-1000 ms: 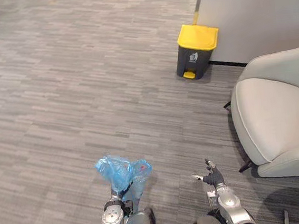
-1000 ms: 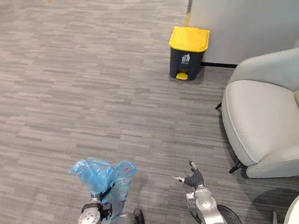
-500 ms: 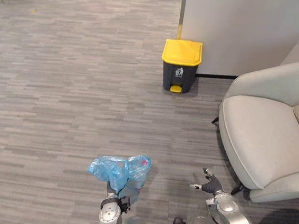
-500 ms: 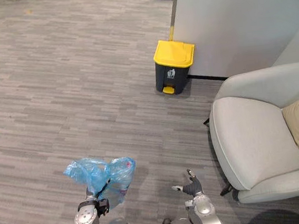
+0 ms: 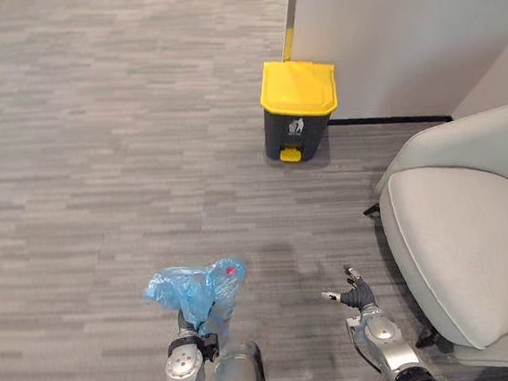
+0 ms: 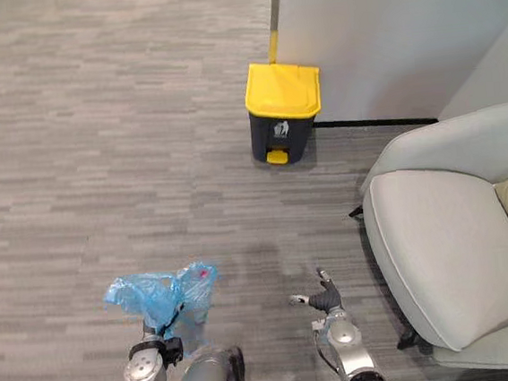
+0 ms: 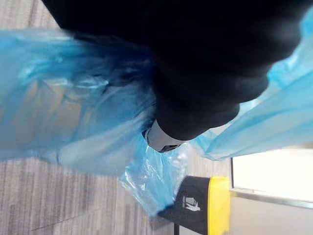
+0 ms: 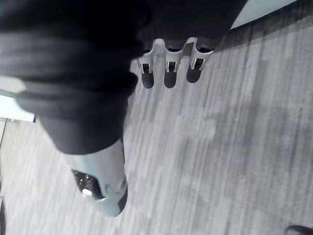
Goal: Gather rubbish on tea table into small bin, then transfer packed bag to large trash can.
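A crumpled blue plastic bag (image 5: 191,289) with rubbish inside hangs over the carpet at the lower left, and my left hand (image 7: 163,139) is shut on it; the bag's folds wrap round the hand. The large trash can (image 5: 297,107), dark grey with a yellow lid that is closed, stands on the floor ahead against the wall's corner, well beyond the bag. It also shows past the bag in the left wrist view as the trash can (image 7: 199,211). My right hand (image 5: 359,295) hovers low at the right with its fingers (image 8: 167,68) straight, holding nothing.
A light grey armchair (image 5: 469,246) fills the right side, close to my right hand. A pale wall (image 5: 401,32) rises behind the trash can. Grey striped carpet (image 5: 99,169) spreads open to the left and between me and the can.
The whole picture has shifted, so the camera moved: the trash can now sits nearer the middle and looks closer. The bag stays in my left hand; my right hand keeps its pose.
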### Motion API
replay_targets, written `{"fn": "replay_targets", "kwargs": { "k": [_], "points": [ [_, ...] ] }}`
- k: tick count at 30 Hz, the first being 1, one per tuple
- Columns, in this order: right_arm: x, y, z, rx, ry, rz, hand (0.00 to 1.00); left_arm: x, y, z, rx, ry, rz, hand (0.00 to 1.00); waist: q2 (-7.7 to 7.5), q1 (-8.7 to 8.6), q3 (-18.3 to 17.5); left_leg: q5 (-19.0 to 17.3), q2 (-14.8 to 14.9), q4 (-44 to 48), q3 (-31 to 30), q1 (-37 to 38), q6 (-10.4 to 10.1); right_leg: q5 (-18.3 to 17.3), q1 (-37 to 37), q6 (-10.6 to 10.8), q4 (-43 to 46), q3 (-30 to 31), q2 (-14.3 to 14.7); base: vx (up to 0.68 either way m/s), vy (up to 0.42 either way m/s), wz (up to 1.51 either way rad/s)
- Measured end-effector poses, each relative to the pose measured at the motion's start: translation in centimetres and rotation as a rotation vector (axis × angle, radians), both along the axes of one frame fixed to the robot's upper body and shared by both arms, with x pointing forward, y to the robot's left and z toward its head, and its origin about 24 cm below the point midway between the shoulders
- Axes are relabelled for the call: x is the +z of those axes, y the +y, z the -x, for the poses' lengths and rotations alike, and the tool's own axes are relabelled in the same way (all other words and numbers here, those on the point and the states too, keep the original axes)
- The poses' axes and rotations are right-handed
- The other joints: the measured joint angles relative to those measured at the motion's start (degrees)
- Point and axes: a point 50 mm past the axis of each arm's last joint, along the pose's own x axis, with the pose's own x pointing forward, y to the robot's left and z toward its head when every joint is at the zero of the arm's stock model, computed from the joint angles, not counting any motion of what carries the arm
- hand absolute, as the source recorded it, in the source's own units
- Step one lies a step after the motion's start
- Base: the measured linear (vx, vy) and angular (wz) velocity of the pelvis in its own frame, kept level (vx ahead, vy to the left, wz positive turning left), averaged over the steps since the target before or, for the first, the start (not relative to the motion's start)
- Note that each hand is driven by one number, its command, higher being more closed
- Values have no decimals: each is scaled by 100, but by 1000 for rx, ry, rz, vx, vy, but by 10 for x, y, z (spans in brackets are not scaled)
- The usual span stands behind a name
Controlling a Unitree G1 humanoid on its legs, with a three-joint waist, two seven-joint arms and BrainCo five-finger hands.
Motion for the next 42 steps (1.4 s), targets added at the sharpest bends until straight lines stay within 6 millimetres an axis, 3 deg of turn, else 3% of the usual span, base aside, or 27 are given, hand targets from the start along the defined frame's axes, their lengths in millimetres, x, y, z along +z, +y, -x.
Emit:
{"fn": "replay_targets", "kwargs": {
  "k": [3,5,7,8,9,10,11,13,14,15,17,18,20,24,25,26,27,28,32,35,36,38,40,42],
  "points": [
    [-4,-1,9,-7,24,0,0,0,2,1,3,2,-5,100,-22,-129,-13,-100,-29,-230,-74,371,-14,-160,-619,-259,211,-482,-3,239,7,14],
    [-4,0,9,-11,26,-5,0,0,0,0,1,2,-1,100,-20,-259,-11,-276,1,-284,-123,594,-84,-248,-1023,-415,-572,-1025,10,259,-81,8],
    [-5,1,10,-12,30,-8,0,0,0,-1,1,-1,-1,100,-16,-263,-9,-374,41,-304,-115,742,-181,-223,-1086,-440,-1459,-1268,94,270,-116,0],
    [-6,1,10,-12,34,-9,0,1,2,-2,9,-3,-2,100,-21,-259,-11,-444,80,-355,-123,886,-296,-114,-1041,-530,-2258,-1333,223,327,-155,7],
    [-6,1,10,-11,36,-8,0,1,5,-3,14,-5,-8,100,-68,-256,-43,-522,86,-424,-161,968,-430,210,-985,-656,-2928,-1365,311,366,-173,16],
    [-6,0,11,-12,39,-6,0,0,5,-3,15,-1,-8,100,-81,-265,-50,-570,102,-442,-231,1047,-506,541,-939,-804,-2994,-1368,339,441,-198,26],
    [-8,-3,12,-13,49,3,0,-1,5,-3,20,8,-5,100,-5,-262,-79,-603,259,-527,-389,1183,-584,587,-824,-1043,-2987,-1480,498,486,-212,32],
    [-8,-3,9,-10,52,4,0,-2,3,-3,21,10,3,100,56,-270,-81,-503,410,-343,-664,1128,-750,311,-718,-1155,-2955,-1640,618,463,-233,22],
    [-8,-3,8,-9,50,3,0,-3,1,-2,22,12,12,100,108,-277,-73,-493,505,31,-835,1012,-768,215,-603,-1204,-2973,-1713,695,503,-289,15],
    [-7,-1,6,-2,44,2,0,-4,-4,-1,27,14,29,100,207,-254,-18,-196,712,1466,-1081,522,-1053,44,-178,-1303,-3155,-1785,936,420,-238,12],
    [-4,6,0,24,28,-3,0,-7,-2,4,41,27,34,100,227,-220,9,-146,1049,2967,-1060,-114,-1057,-67,365,-1424,-3458,-1723,1200,408,-162,-19],
    [-2,9,-5,34,14,-9,0,-9,0,8,51,39,32,100,167,-185,-17,-190,1112,3246,-965,-440,-990,-94,588,-1440,-3600,-1617,1256,408,-128,-45],
    [1,10,-11,32,-3,-13,0,-9,0,9,50,40,33,100,115,-63,-44,-211,1116,2976,-773,-750,-954,-90,795,-1429,-3845,-1447,1275,278,-35,-48],
    [3,8,-13,26,-11,-8,0,-7,-1,7,51,32,36,100,110,-16,-34,-203,866,1174,-686,-1199,-881,-53,1359,-1244,-4456,-1193,1210,327,99,-28],
    [3,3,-13,7,-10,-6,0,-7,-3,6,49,28,43,100,101,49,-26,59,678,284,-678,-1195,-882,-66,1524,-1136,-4582,-1097,1118,337,205,-28],
    [3,2,-13,1,-10,-2,0,-7,-4,5,49,25,46,100,94,79,-21,393,609,-4,-676,-1184,-796,-96,1585,-1029,-4620,-1034,1073,424,280,-43],
    [3,-2,-13,-10,-9,8,0,-7,-4,6,51,30,47,100,59,112,-44,981,490,-214,-613,-1010,-507,-150,1660,-865,-4675,-882,976,444,294,-29],
    [4,1,-15,-11,-20,5,0,-7,-3,5,49,26,45,100,-49,102,-80,920,381,-226,-440,-999,-407,-132,1632,-768,-4677,-816,801,382,252,-27],
    [4,4,-14,-10,-17,-4,0,-4,-4,-1,37,14,40,100,-63,129,-77,570,130,-162,-142,-674,-145,-144,1489,-520,-3872,-703,400,311,249,-16],
    [0,6,-8,-12,1,-13,0,-4,-8,-2,-3,17,27,100,-30,75,-56,87,-37,-197,-171,-108,-33,40,483,-246,-1123,-480,71,218,170,1],
    [-4,5,0,-18,23,-15,0,-4,-8,-2,-15,20,22,100,-37,46,-63,-46,-113,-203,-254,114,-5,4,151,-268,-345,-393,31,268,122,29],
    [-9,4,11,-27,54,-16,0,-3,-8,-3,-15,15,20,100,-67,-36,-86,-168,-165,-248,-420,359,14,-110,-235,-369,29,-552,3,279,43,51],
    [-11,3,14,-34,63,-18,0,-3,-9,-3,-16,16,22,100,-110,-133,-102,-293,-184,-305,-554,532,14,-293,-570,-478,-232,-776,43,289,-29,53],
    [-12,4,16,-37,72,-21,0,-3,-9,-3,-17,15,22,100,-92,-261,-94,-472,-154,-337,-830,751,-63,-364,-841,-543,-1120,-958,267,394,-117,52]
  ]
}}
